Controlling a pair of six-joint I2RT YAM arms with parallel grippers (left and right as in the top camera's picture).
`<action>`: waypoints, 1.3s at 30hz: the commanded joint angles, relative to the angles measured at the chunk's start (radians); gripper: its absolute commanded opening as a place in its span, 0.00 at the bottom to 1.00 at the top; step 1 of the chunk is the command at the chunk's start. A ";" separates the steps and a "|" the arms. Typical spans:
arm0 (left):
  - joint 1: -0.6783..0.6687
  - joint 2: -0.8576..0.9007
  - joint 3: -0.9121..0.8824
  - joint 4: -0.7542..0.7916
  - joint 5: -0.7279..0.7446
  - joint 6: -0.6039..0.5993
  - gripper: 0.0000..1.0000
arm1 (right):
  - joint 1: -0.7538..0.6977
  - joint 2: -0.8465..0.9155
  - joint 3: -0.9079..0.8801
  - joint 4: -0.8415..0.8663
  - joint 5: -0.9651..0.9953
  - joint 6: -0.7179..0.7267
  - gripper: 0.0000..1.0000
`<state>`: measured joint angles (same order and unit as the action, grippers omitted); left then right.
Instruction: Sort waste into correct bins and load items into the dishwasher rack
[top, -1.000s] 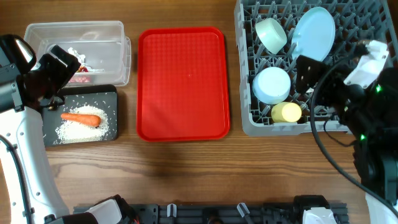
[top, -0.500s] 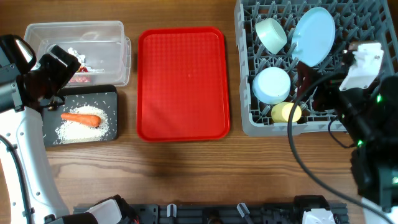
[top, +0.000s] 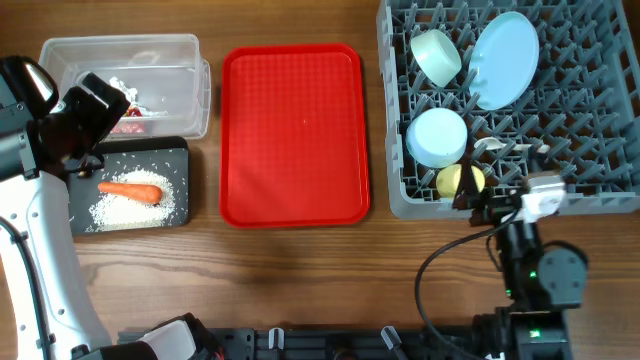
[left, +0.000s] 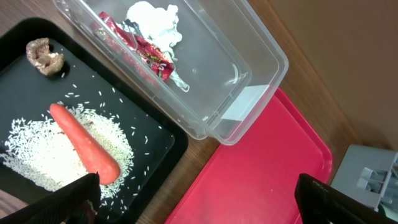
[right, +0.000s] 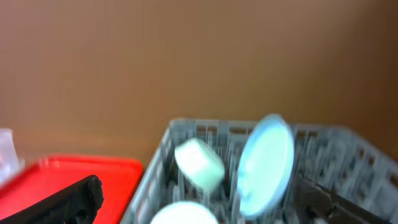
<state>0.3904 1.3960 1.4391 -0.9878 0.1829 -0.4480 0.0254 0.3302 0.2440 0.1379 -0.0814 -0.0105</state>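
Observation:
The grey dishwasher rack (top: 600, 120) holds the pale blue plate (top: 503, 58), two bowls (top: 436, 55) (top: 438, 136), the yellow cup (top: 460, 180) and a white spoon (top: 497, 146). The clear tub (top: 60, 55) holds the red-and-white wrapper (left: 146, 53) and tissue (left: 152, 15). The black tray (top: 180, 150) holds the carrot (top: 130, 190), rice (top: 125, 210) and the brownish lump (left: 45, 55). My left gripper (left: 199, 205) is open and empty above the bins. My right gripper (right: 199, 205) is open and empty, above the rack's front edge (top: 490, 205).
The flat red tray (top: 295, 135) lies between the bins and the rack, with nothing on it. The right wrist view is blurred and shows the plate (right: 267, 162) and a bowl (right: 199, 163) in the rack.
My right arm has pulled back from above the rack to its front edge, uncovering the rack's right side. The left arm has not moved.

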 joint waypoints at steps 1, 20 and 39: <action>0.006 0.005 0.001 0.003 -0.002 -0.005 1.00 | -0.004 -0.130 -0.119 0.018 -0.005 -0.013 1.00; 0.006 0.005 0.001 0.003 -0.002 -0.005 1.00 | -0.004 -0.318 -0.239 -0.133 -0.004 -0.013 1.00; 0.000 0.005 0.000 -0.002 0.000 -0.005 1.00 | -0.004 -0.316 -0.239 -0.133 -0.004 -0.013 1.00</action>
<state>0.3904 1.3968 1.4391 -0.9874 0.1833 -0.4480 0.0254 0.0200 0.0071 0.0032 -0.0814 -0.0135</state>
